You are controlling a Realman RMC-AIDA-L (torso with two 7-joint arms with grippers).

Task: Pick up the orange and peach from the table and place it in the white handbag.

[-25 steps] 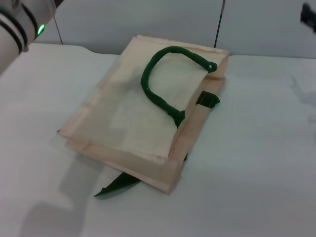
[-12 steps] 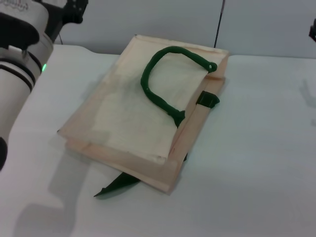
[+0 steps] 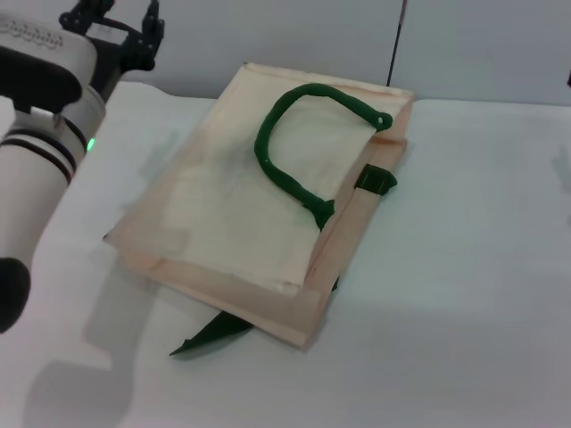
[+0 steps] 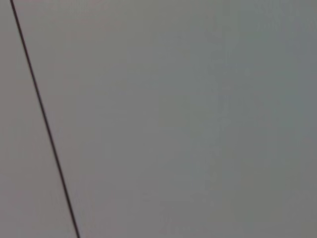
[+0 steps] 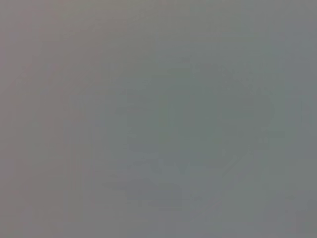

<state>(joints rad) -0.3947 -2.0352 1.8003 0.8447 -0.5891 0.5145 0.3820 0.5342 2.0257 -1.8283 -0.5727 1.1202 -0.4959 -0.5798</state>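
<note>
The white handbag (image 3: 259,214) lies flat on the white table, with one dark green loop handle (image 3: 294,143) resting on top of it. The orange and the peach are not in view in any frame. My left gripper (image 3: 120,36) is raised at the far left, above the table's back edge and to the left of the bag. Its fingers stand apart and hold nothing. My right gripper is out of view; only a dark sliver shows at the right edge of the head view. Both wrist views show only a plain grey surface.
The white table (image 3: 464,267) extends to the right and in front of the bag. A second green handle strap (image 3: 210,334) sticks out from under the bag's near edge. A grey wall stands behind the table.
My left arm has swung into view at the left, and its gripper now shows at the top left. The dark part of my right arm at the right edge has almost left the frame.
</note>
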